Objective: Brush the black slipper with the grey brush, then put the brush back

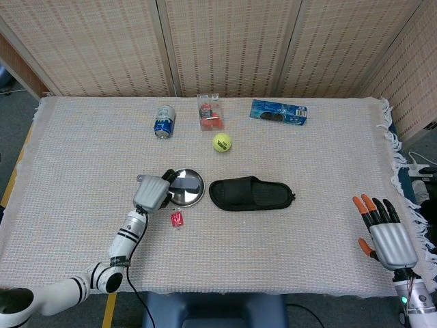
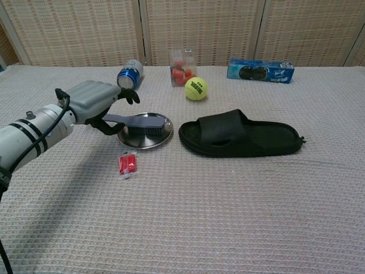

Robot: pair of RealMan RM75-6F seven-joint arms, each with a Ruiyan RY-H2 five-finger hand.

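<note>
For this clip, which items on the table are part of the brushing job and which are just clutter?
Job: grey brush on the metal dish, black slipper, left hand.
Clutter: tennis ball, blue can, clear box, blue packet, red packet.
</note>
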